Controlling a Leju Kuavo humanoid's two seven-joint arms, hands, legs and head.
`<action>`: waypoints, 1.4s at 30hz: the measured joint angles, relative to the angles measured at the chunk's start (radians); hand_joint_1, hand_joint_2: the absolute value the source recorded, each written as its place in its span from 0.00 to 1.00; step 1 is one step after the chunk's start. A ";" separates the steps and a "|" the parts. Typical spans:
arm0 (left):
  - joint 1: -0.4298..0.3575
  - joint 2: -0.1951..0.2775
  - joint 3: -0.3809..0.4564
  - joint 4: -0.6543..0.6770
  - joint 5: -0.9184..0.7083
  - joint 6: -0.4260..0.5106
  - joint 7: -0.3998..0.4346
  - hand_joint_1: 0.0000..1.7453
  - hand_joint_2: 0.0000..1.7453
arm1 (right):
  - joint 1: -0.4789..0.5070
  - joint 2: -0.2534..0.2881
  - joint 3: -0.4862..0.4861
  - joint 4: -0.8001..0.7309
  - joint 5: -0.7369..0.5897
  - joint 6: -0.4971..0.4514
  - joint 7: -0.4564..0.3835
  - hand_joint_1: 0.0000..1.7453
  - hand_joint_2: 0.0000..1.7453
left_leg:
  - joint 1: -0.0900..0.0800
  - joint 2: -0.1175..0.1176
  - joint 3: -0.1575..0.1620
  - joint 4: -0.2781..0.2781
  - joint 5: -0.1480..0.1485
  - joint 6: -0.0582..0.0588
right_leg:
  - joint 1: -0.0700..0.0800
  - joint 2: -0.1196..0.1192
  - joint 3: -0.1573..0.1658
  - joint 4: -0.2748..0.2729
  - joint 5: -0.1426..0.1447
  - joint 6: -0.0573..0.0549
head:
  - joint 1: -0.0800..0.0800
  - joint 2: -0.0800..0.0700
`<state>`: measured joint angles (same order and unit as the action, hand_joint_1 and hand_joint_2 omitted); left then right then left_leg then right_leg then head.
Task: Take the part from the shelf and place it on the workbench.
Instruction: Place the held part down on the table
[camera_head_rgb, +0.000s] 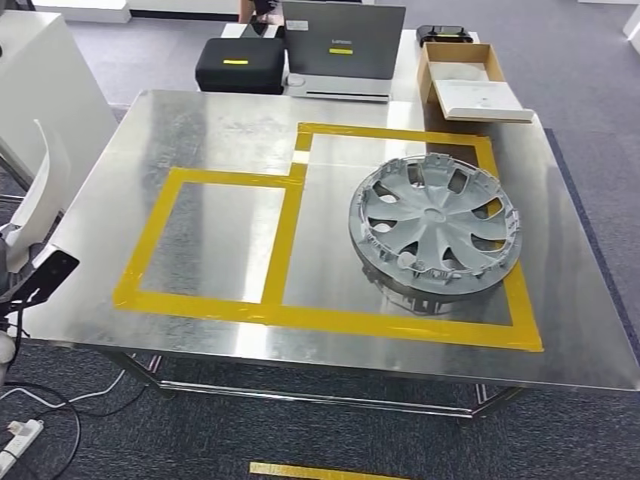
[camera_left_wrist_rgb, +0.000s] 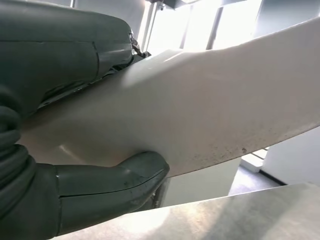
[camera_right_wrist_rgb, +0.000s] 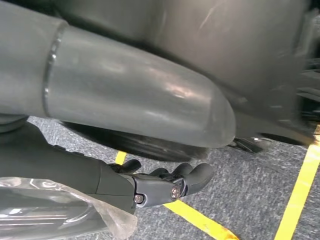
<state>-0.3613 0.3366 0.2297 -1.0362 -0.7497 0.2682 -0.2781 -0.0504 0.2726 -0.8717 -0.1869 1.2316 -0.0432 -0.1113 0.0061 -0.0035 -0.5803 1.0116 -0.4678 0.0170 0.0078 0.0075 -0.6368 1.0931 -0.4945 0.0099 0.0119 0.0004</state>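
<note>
A white curved panel part (camera_left_wrist_rgb: 211, 100) is gripped by my left hand (camera_left_wrist_rgb: 45, 195), with the thumb (camera_left_wrist_rgb: 64, 50) on one face and the fingers (camera_left_wrist_rgb: 113, 182) on the other. In the head view the same white part (camera_head_rgb: 39, 190) shows at the far left, just off the left edge of the steel workbench (camera_head_rgb: 219, 130), with a black bracket (camera_head_rgb: 45, 275) below it. My right hand (camera_right_wrist_rgb: 162, 182) hangs over the carpet, fingers loosely apart and holding nothing. A grey wheel cover (camera_head_rgb: 435, 228) lies in the right yellow-taped box.
Yellow tape (camera_head_rgb: 283, 240) marks two boxes on the bench; the left one is bare. A laptop (camera_head_rgb: 343, 45), a black case (camera_head_rgb: 240, 65) and a cardboard box (camera_head_rgb: 460, 75) stand behind the bench. A white unit (camera_head_rgb: 45, 85) stands at left, a power strip (camera_head_rgb: 19, 440) lies on the floor.
</note>
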 joint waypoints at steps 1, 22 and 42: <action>-0.012 -0.001 -0.003 0.016 -0.007 -0.008 0.010 1.00 1.00 | -0.001 0.000 0.000 0.000 -0.001 0.001 0.000 0.00 0.00 | -0.001 -0.001 -0.001 0.001 -0.001 -0.003 | 0.001 0.000 0.026 -0.051 0.015 -0.004 | -0.001 0.000; -0.150 -0.092 -0.262 0.051 -0.059 -0.175 0.067 1.00 1.00 | -0.002 0.002 0.001 0.000 0.002 0.022 0.028 0.00 0.00 | 0.015 0.000 -0.008 0.008 0.000 -0.012 | -0.010 0.001 0.022 -0.039 -0.013 0.019 | -0.005 0.000; -0.239 0.045 -0.651 0.040 -0.447 -0.164 0.100 1.00 1.00 | -0.001 -0.001 0.010 0.000 0.015 0.055 0.014 0.00 0.00 | 0.006 0.000 -0.134 0.286 -0.125 -0.048 | -0.012 0.003 0.046 -0.086 0.022 -0.023 | -0.006 0.000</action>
<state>-0.6001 0.3817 -0.4213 -0.9965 -1.1965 0.1046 -0.1780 -0.0511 0.2712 -0.8621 -0.1869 1.2468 0.0121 -0.0978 0.0121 -0.0031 -0.7145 1.2975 -0.5926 -0.0312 -0.0045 0.0107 -0.5904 1.0068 -0.4723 -0.0128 0.0060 0.0004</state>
